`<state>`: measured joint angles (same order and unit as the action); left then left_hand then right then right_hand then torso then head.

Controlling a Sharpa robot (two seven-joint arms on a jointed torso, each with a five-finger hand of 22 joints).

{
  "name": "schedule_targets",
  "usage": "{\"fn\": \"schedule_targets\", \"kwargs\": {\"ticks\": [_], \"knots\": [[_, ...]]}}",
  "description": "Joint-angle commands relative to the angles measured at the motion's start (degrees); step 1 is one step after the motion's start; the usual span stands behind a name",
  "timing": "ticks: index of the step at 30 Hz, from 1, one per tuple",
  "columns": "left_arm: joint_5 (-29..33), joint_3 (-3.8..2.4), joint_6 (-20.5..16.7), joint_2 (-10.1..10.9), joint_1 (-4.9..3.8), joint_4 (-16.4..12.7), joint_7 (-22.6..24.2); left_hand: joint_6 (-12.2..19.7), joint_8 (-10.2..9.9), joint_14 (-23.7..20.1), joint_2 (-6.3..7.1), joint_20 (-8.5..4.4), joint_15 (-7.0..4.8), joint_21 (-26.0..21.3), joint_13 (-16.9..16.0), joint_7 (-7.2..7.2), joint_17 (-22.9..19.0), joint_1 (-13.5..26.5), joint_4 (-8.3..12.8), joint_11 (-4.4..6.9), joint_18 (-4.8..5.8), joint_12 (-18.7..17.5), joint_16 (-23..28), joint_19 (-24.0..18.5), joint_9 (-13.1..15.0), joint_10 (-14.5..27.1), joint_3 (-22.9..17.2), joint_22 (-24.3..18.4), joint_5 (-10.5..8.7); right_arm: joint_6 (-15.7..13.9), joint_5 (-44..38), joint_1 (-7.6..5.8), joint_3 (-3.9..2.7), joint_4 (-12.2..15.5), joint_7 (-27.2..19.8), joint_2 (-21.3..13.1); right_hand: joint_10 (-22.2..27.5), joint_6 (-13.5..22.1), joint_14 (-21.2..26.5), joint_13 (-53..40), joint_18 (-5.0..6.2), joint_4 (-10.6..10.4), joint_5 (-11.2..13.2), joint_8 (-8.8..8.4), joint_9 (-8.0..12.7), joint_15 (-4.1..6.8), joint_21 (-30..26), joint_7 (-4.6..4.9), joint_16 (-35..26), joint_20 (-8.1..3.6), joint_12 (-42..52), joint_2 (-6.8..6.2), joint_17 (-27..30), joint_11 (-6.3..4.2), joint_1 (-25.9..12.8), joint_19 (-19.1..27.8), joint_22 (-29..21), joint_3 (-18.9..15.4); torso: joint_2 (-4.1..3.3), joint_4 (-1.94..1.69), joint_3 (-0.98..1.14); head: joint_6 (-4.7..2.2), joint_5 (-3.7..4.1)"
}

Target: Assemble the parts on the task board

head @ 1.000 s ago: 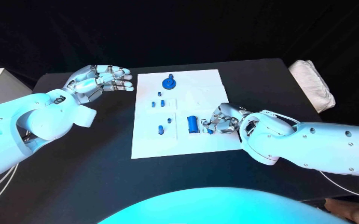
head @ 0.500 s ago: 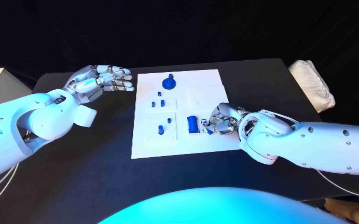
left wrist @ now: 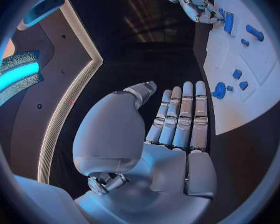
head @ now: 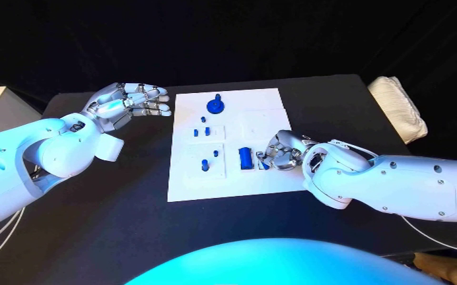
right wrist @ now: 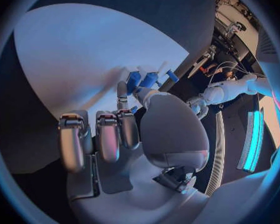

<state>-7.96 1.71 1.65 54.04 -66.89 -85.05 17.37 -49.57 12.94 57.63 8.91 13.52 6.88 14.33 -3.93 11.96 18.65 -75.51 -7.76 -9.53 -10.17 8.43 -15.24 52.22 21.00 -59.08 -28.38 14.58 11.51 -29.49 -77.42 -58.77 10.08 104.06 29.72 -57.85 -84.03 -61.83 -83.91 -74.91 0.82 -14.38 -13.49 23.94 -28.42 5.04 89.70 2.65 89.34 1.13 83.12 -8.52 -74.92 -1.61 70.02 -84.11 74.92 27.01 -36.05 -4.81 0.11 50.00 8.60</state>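
since the right hand is bent down over the board's near right part, fingertips right at a small blue piece just right of the long blue block, i'd guess it's grabbing that small piece. can't tell if it's actually clamped. the block's long axis runs near-to-far on the board. left hand hovers off the board's left edge, fingers loosely apart, holding nothing.

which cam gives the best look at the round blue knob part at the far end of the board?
Head view: the round blue knob part sits unobstructed on the task board. The left wrist view shows it too, smaller and bent beyond the left hand. In the right wrist view I cannot identify it.
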Motion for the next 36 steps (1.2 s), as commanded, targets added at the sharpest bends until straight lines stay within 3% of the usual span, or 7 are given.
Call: {"fn": "schedule_targets", "kwargs": {"ticks": [1, 12, 17, 20, 25, 36], "knots": [[-0.1, -0.03, 1.0, -0.1, 0.04, 0.0, 0.1, 0.1, -0.2, -0.2, -0.38, 0.13, 0.25, -0.4, -0.1, 0.25, 0.0, 0.0, -0.3, 0.06, -0.27, 0.2, 0.2, 0.5, -0.1, 0.3, 0.0, -0.1, 0.08, -1.3, -0.1, 0.03, -0.05, -0.2, -0.2, 0.2, -4.3, 0.2, -5.8, -12.3, -0.82, 10.3, 0.2, 0.28, -0.1, 0.10, 0.3, -0.06, 0.0, -0.08, 0.2, 0.09, -13.8, -0.10, -0.8, -5.9, 15.1, 10.8, 0.01, 0.01, -0.01, 0.00, 0.01], [-0.1, -0.03, 1.2, -0.2, 0.04, 0.0, 0.0, 0.1, -0.2, -0.2, -0.46, 0.13, 0.26, -0.4, -0.1, 0.25, 0.1, 0.1, -0.5, 0.05, -0.26, 0.2, 0.3, 0.5, -0.1, 0.3, 0.0, -0.1, 0.05, -1.4, -0.3, 0.00, -0.16, -0.9, 0.5, 0.7, -4.3, 0.2, -5.8, -12.3, -0.82, 10.2, 0.5, 0.52, -0.3, 0.15, 0.3, -0.13, 0.0, -0.11, 0.2, 0.01, -13.7, -0.15, -2.0, -5.9, 15.1, 11.1, -0.01, 0.05, -0.01, 0.00, 0.13], [-0.1, -0.03, 1.1, -0.1, 0.04, 0.0, -0.1, 0.1, -0.2, -0.2, -0.46, 0.13, 0.26, -0.4, -0.1, 0.25, 0.1, 0.1, -0.5, 0.05, -0.26, 0.2, 0.3, 0.5, -0.1, 0.3, 0.0, -0.1, 0.05, 1.3, -0.4, -0.03, -0.18, -1.0, 1.1, 0.7, -4.1, 0.5, -5.7, -12.0, -0.71, 9.8, 1.0, 0.73, -0.5, 0.20, -0.2, -0.24, -0.2, -0.15, -0.6, -1.39, -13.4, -0.20, -4.4, -5.7, 14.9, 10.3, 0.01, 0.01, 0.00, 0.00, 0.07], [-0.1, -0.02, 1.1, -0.1, 0.04, 0.0, -0.1, 0.1, -0.2, -0.2, -0.46, 0.13, 0.26, -0.4, -0.1, 0.25, 0.1, 0.1, -0.5, 0.05, -0.26, 0.2, 0.3, 0.5, -0.1, 0.3, 0.0, -0.1, 0.05, 2.7, -0.3, -0.04, -0.18, -1.0, 1.3, 0.7, -4.0, 0.4, -5.7, -11.9, -0.71, 8.8, -0.1, 0.86, -0.5, 0.25, -0.3, -0.31, -0.2, -0.19, -0.8, -2.76, -13.3, -0.25, -6.9, -5.7, 14.9, 8.6, 0.02, 0.05, 0.02, 0.00, -0.03], [-0.1, -0.02, 1.0, -0.1, 0.04, 0.0, 0.0, 0.1, -0.2, -0.2, -0.46, 0.13, 0.26, -0.4, -0.1, 0.25, 0.1, 0.1, -0.5, 0.05, -0.26, 0.2, 0.3, 0.5, -0.1, 0.3, 0.0, -0.1, 0.05, 3.3, -0.2, -0.05, -0.19, -0.9, 1.2, 0.6, -4.0, 0.0, -5.7, -12.0, -0.72, 6.7, -1.1, 0.79, -0.2, 0.24, -0.2, -0.28, -0.2, -0.21, -0.8, -3.98, -13.4, -0.22, -9.9, -5.8, 15.0, 5.6, 0.02, 0.07, 0.03, 0.00, -0.01], [-0.1, -0.02, 1.0, -0.1, 0.05, 0.0, 0.0, 0.1, -0.2, -0.2, -0.46, 0.13, 0.26, -0.4, -0.1, 0.25, 0.1, 0.1, -0.5, 0.05, -0.26, 0.2, 0.3, 0.5, -0.1, 0.3, 0.0, -0.1, 0.05, 1.6, 0.0, -0.05, -0.19, -0.6, 0.8, 0.6, -4.1, -0.3, -5.8, -12.1, -0.80, 4.5, -0.9, 0.63, 0.1, 0.23, 0.2, -0.30, 0.0, -0.20, -0.4, -3.35, -13.7, -0.23, -11.5, -5.9, 15.1, 3.8, -0.02, 0.02, 0.03, 0.00, 0.04]]}}
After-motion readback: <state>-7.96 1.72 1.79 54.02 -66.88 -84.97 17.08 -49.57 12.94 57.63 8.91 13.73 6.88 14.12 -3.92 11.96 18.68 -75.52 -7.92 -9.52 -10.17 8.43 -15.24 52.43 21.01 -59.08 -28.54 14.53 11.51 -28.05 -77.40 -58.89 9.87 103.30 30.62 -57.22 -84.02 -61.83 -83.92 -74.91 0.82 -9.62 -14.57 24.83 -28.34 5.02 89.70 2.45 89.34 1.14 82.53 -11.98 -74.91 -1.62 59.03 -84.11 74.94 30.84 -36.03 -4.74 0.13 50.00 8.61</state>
